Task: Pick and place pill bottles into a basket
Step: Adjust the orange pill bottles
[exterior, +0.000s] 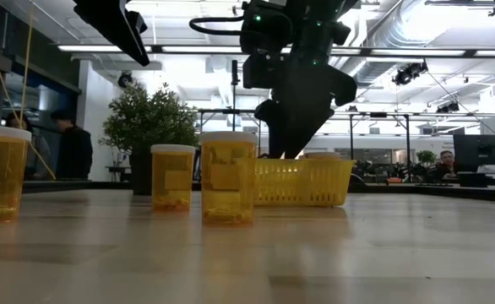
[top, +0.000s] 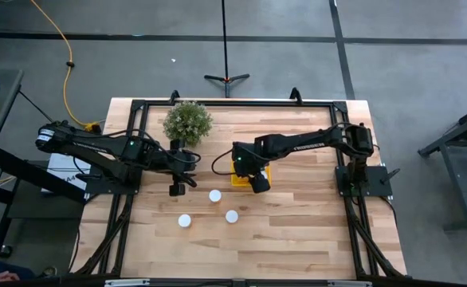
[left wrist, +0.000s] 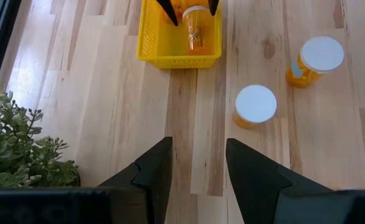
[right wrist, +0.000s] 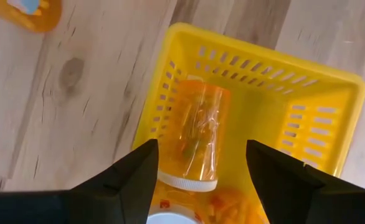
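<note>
Over the basket (top: 241,176) my right gripper (right wrist: 201,171) hangs with jaws apart, empty; a bottle (right wrist: 197,138) lies on its side inside, long axis along the gap between my fingers, cap toward me. More bottles sit below it, cut off, count unclear. Three bottles (top: 215,195) stand on the table, nearest my left gripper (left wrist: 198,171), also spread and empty, held well higher than them. Plant (top: 187,121) stands behind.
</note>
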